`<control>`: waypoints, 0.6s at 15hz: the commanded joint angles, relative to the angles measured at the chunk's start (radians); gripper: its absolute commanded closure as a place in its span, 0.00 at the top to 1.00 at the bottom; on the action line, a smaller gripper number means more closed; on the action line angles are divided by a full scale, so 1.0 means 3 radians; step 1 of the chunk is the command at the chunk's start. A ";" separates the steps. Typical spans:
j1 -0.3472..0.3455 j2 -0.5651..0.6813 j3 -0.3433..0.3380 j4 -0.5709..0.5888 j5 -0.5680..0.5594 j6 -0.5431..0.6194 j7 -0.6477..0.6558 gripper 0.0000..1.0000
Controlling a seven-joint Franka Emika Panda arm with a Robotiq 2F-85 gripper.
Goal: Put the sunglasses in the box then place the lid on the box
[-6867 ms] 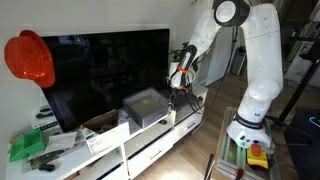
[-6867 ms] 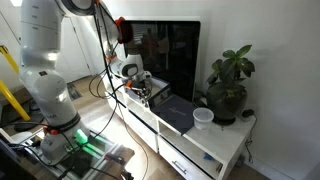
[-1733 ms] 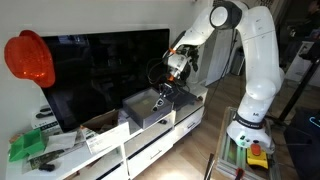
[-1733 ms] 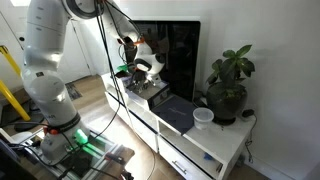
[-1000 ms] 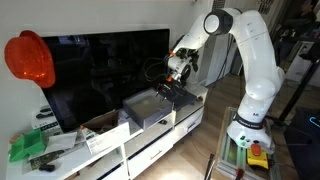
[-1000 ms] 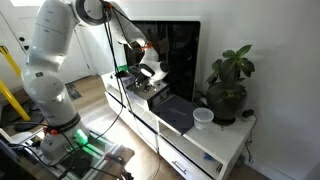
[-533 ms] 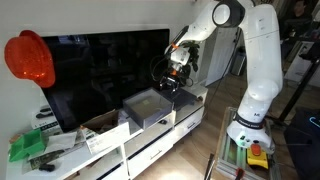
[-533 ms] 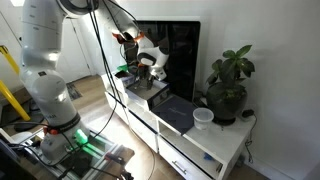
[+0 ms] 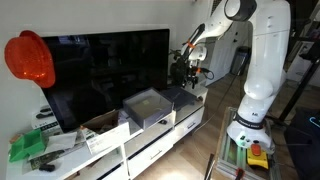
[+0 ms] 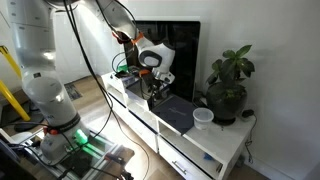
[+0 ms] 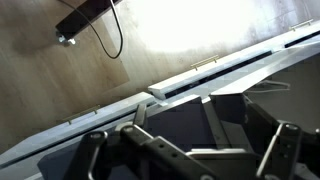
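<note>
Since half a second ago the white arm's gripper (image 9: pixel 189 72) has left the space over the low square grey box (image 9: pixel 150 116). It has swung along the long white TV cabinet (image 9: pixel 150 147) and now hangs raised on the side where the flat dark grey-black lid (image 9: pixel 184 97) lies.

Count: one box, one lid, one gripper. The box stands open-topped before the large black television screen (image 9: pixel 100 75). The lid lies flat just beside the box, not on it. The sunglasses are too small to make out in any view.

In an exterior view there are one round red object (image 9: pixel 28 58) and one brown cardboard box (image 9: pixel 100 123). In an exterior view there are instead one white cup (image 10: pixel 203 118) and one potted green plant (image 10: pixel 228 85) past the lid (image 10: pixel 176 113), and the gripper (image 10: pixel 157 90) covers the box.

The wrist view shows the fingers (image 11: pixel 285 150): spread wide, nothing between them, a dark grey surface beneath.
</note>
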 commanded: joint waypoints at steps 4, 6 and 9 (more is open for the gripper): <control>-0.0224 -0.0005 0.0059 -0.0073 -0.0025 0.0076 -0.0285 1.00; -0.0208 -0.0005 0.0077 -0.0073 -0.0025 0.0080 -0.0286 1.00; -0.0341 0.0346 0.0043 0.0147 0.0120 0.0151 -0.0255 1.00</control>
